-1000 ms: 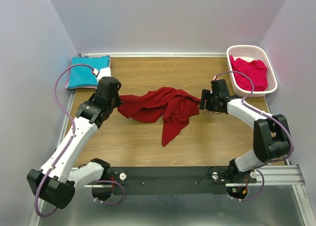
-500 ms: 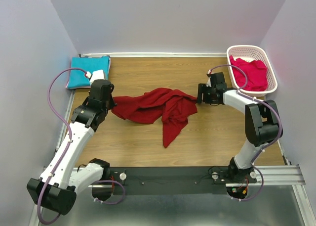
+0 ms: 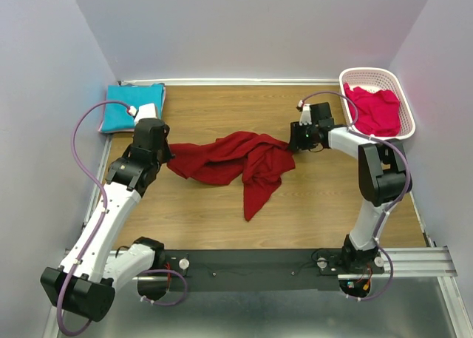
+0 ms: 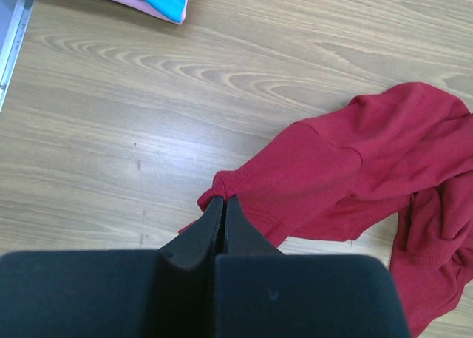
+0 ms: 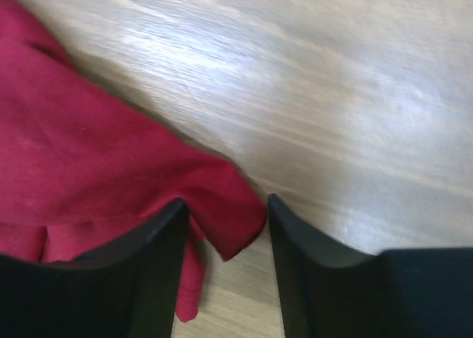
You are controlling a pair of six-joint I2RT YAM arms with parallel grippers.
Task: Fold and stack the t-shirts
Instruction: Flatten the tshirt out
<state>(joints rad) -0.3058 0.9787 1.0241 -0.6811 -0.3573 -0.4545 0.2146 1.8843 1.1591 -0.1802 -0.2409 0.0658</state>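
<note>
- Mostly crumpled, the dark red tee [image 3: 236,159] lies in the middle of the counter [image 3: 318,197], with a narrow tongue of cloth trailing toward the near edge.
- Its collar and sleeves are hard to make out among the folds, and I cannot tell front from back.
- The left gripper [image 4: 223,200] is pressed together on the tee's left edge. Cloth shows on both sides of the fingers, but the pinch point itself is hidden under them.
- The right gripper [image 5: 225,205] stands apart around the tee's right corner. A small fold lies between the fingers, and the left one touches the cloth. That wrist view is blurred, so the seam is unreadable.
- The turquoise tee [image 3: 127,107] lies folded flat in the far left corner, just beside the counter's left edge. The left arm's cable crosses over it, and the left wrist view cuts it off to one corner.
- The pink tee [image 3: 377,107] is heaped in the basket [image 3: 345,95], and its lower part is hidden by the latticed walls.
- The basket sits in the far right corner, close to the right wall.
- Open wood lies between the dark red tee and the far edge, and more on both sides of the trailing tongue.
- Both arms reach in from the sides, the left between the turquoise tee and the dark red one, the right near the basket.
</note>
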